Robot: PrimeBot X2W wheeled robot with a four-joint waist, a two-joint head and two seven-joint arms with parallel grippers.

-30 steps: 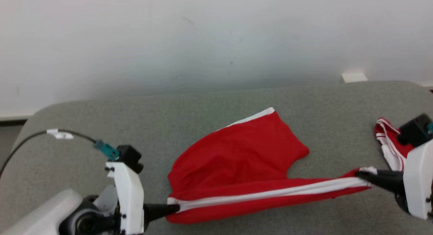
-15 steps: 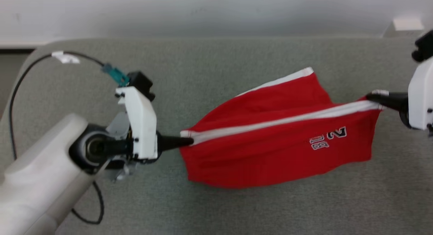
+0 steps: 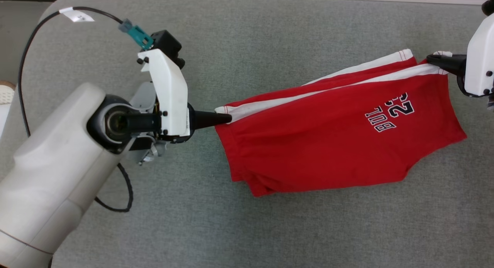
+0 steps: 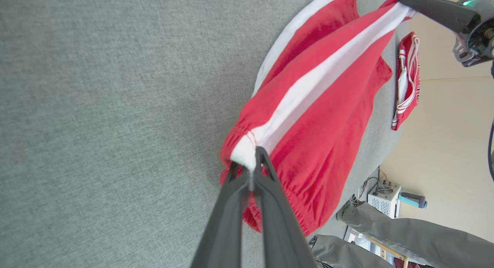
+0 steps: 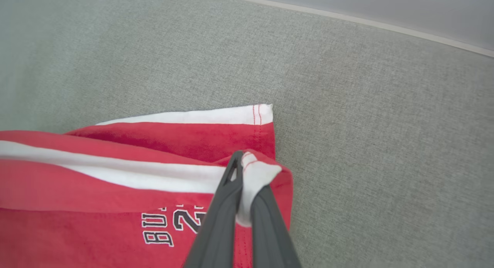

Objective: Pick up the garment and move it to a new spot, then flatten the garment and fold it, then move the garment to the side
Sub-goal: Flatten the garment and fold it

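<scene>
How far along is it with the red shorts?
Pickup looks done: the red shorts with white side stripes are stretched between the left end effector, shut on the waistband, and the right end effector, shut on a leg hem. Flattening on the grey fabric surface looks done too, and the fold in half is under way; finishing the folding and moving aside remain.

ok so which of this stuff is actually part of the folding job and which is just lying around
In the job: red shorts, held by left gripper and right gripper.
Lying about: second red-and-white garment, white box, teal bottle.
</scene>
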